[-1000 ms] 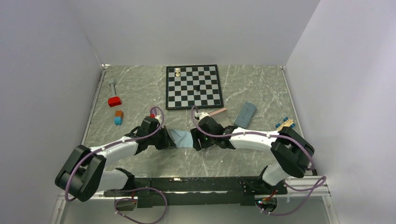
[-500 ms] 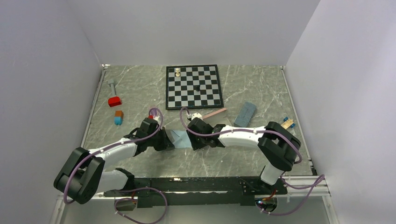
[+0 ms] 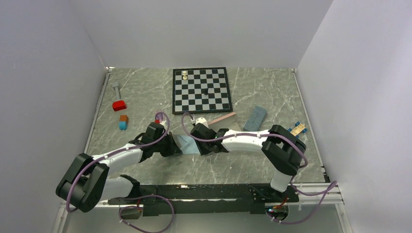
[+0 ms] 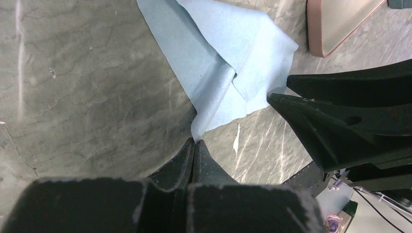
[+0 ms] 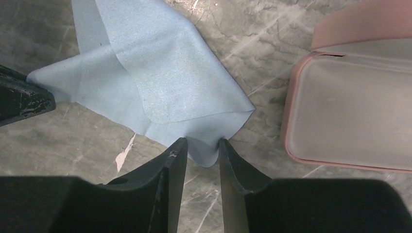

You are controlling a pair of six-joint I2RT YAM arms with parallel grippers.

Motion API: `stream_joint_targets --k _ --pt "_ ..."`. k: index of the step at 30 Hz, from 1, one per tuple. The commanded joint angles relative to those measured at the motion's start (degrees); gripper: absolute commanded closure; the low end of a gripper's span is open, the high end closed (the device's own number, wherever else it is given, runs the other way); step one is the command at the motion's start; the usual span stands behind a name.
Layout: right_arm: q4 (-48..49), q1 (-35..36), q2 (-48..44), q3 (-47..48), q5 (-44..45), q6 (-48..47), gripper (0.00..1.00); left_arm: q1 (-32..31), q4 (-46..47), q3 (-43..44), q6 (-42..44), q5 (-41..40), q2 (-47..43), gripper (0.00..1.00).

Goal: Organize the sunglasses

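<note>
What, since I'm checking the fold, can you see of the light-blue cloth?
The light-blue cloth looks like thin, matte fabric. It lies on the grey marbled table, partly folded, one flap over another. The left claw is shut on one corner; another corner lies between the open fingers of the right claw. The pink case sits beside it, apart.

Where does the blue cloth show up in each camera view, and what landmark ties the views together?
Top external: cloth near centre, below the chessboard.
Left wrist: cloth upper centre, one corner pinched in the left hand.
Right wrist: cloth upper left, one corner between the right hand's fingers.
Shared landmark: pink case, right of the cloth in every view.
</note>
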Motion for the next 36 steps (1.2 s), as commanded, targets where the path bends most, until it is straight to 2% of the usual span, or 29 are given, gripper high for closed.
stream_joint_targets --k 1,10,12,15,18,22,26,31,36 --pt "-2.23 1.32 1.37 2.11 2.10 -1.07 0.66 0.18 2.72 0.09 -0.64 1.26 -0.49 1.00" --pt "-5.22 2.68 3.57 3.95 3.80 -1.45 0.70 0.19 2.93 -0.01 -0.90 1.47 0.03 1.00" --pt "-5.30 2.80 3.09 3.72 3.79 -1.44 0.76 0.15 2.82 0.11 -0.75 1.30 -0.30 1.00" --pt "-4.41 2.85 1.38 3.31 3.44 -1.74 1.00 0.15 3.67 -0.08 -0.90 2.48 -1.64 1.00" --pt "-3.15 2.83 -1.31 4.00 1.11 -3.20 1.00 0.07 5.04 -0.30 -0.44 3.43 -6.14 1.00" --pt "-4.44 2.36 -4.96 5.97 -2.72 -5.89 1.00 0.06 -2.19 2.50 2.76 0.77 -12.06 1.00" --pt "-7.43 -0.73 -6.76 8.90 -10.49 -5.31 1.00 0.06 -2.09 4.00 3.60 0.06 -16.17 1.00" --pt "-4.27 -12.90 -7.51 8.76 -28.89 0.17 1.00 0.28 -2.81 8.20 4.37 -4.61 -15.08 1.00" --pt "-6.24 -15.04 -5.03 12.16 -31.19 0.29 1.00 0.60 0.34 12.26 4.21 -0.78 -11.41 1.00"
